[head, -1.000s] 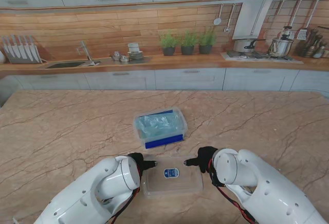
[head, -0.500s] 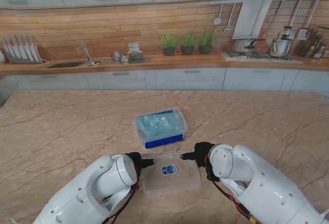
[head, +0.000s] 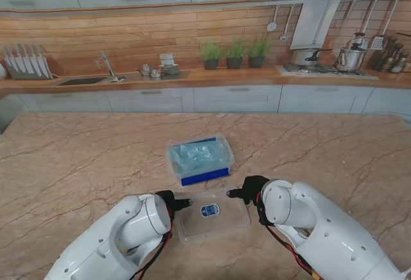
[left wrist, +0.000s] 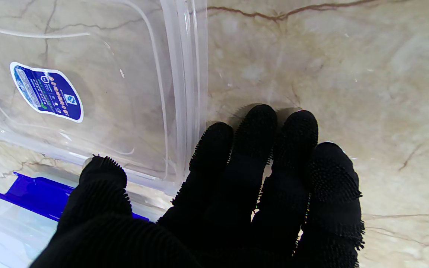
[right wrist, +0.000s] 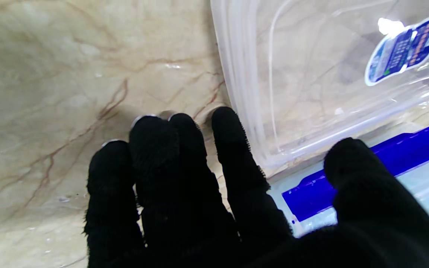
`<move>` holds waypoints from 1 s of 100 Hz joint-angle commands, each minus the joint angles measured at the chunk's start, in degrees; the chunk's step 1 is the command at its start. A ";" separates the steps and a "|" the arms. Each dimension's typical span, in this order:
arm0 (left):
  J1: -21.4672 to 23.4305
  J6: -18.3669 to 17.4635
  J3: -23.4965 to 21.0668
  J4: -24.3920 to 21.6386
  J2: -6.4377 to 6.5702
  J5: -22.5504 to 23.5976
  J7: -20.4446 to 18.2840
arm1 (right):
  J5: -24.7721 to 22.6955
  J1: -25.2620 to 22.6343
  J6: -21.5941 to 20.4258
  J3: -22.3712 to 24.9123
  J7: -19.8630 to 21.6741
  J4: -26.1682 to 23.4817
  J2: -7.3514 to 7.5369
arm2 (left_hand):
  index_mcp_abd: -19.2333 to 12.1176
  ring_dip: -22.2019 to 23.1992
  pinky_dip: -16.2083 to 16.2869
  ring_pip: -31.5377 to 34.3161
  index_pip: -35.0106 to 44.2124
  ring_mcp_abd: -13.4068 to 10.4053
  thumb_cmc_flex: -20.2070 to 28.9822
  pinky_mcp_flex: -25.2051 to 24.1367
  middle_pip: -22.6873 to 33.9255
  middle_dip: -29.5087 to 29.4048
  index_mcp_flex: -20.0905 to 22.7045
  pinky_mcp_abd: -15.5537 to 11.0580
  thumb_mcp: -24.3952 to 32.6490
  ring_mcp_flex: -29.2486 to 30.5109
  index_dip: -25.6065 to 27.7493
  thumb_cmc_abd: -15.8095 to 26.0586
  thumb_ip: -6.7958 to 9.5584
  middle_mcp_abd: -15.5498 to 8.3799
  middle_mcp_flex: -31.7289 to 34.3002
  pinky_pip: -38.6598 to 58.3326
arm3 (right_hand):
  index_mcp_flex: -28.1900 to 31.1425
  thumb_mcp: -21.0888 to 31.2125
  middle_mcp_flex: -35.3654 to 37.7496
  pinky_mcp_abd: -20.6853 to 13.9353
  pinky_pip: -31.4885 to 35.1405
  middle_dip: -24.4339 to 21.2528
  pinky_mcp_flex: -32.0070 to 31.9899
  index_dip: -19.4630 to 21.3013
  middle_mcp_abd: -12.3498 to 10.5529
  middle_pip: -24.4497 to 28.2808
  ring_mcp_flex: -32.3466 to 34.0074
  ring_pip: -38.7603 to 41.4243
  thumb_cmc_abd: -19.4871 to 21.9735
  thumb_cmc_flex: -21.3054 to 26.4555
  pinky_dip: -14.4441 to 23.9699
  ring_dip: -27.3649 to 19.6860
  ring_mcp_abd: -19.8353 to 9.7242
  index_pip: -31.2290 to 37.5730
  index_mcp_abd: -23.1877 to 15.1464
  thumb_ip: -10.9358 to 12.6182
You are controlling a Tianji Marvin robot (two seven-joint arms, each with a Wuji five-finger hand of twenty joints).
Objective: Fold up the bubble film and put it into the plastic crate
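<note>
Gripping the clear lid (head: 212,215) from both ends: left hand (head: 172,202) and right hand (head: 246,194) each pinch an end edge, thumb on top, fingers (left wrist: 255,149) beside the rim. Crate (head: 200,160) sits just beyond the lid, mid-table (head: 77,158), bubble film (head: 198,155) folded inside, blue clip (head: 205,177) facing me.
</note>
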 commanded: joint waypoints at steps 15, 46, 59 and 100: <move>0.15 3.26 0.58 1.41 -0.44 -2.07 -1.42 | 1.60 1.19 0.12 -2.15 4.57 0.61 1.13 | -2.12 -0.71 0.65 -0.37 -15.53 3.84 0.36 -0.12 -4.29 -2.77 -2.80 1.31 -0.41 -1.16 -10.24 0.44 1.26 0.77 -2.43 1.44 | 0.19 0.09 2.38 -6.21 8.81 0.33 0.94 -5.97 5.44 -0.21 2.14 0.79 2.13 -1.04 1.77 0.60 3.48 -10.16 -0.86 1.68; -0.13 3.26 0.69 1.83 -0.57 -5.60 0.06 | 4.72 2.91 0.57 -3.81 6.07 1.32 1.47 | -1.16 -0.90 0.55 -1.20 -25.20 4.36 0.59 -0.46 -5.33 -3.83 -2.50 1.57 -0.40 -1.92 -15.31 0.56 1.25 1.02 -3.17 1.00 | 0.92 -0.57 3.06 -6.11 8.91 0.40 0.99 -8.41 5.53 -0.49 2.61 0.74 2.85 -0.29 2.04 0.78 3.95 -12.20 -0.15 1.74; -0.40 3.26 1.15 2.07 -0.36 -7.48 1.05 | 5.78 2.91 0.52 -3.86 6.13 1.51 1.44 | -2.73 -0.97 0.35 -1.60 -23.28 4.28 0.61 -1.15 -5.72 -4.15 -1.21 1.31 -0.43 -2.57 -14.41 0.63 1.23 0.77 -3.73 0.48 | 3.25 -1.08 3.91 -6.06 9.28 0.63 1.62 -7.69 5.28 -0.41 3.28 1.07 3.03 0.45 2.28 1.02 3.81 -9.95 -1.28 1.67; -0.72 2.53 3.35 0.53 2.41 -29.58 20.14 | 10.90 -1.01 -0.87 1.01 4.07 0.00 0.49 | -4.94 -1.36 -0.34 -3.90 -7.43 3.80 1.53 -3.46 -9.47 -5.82 -2.90 1.74 -0.24 -4.77 -5.17 -0.09 1.19 1.26 -7.33 -1.56 | 5.06 -2.40 2.01 -5.23 4.49 -0.25 -1.83 0.15 5.06 -3.25 0.19 -3.93 3.24 2.01 0.50 -0.34 4.70 0.07 -5.33 1.83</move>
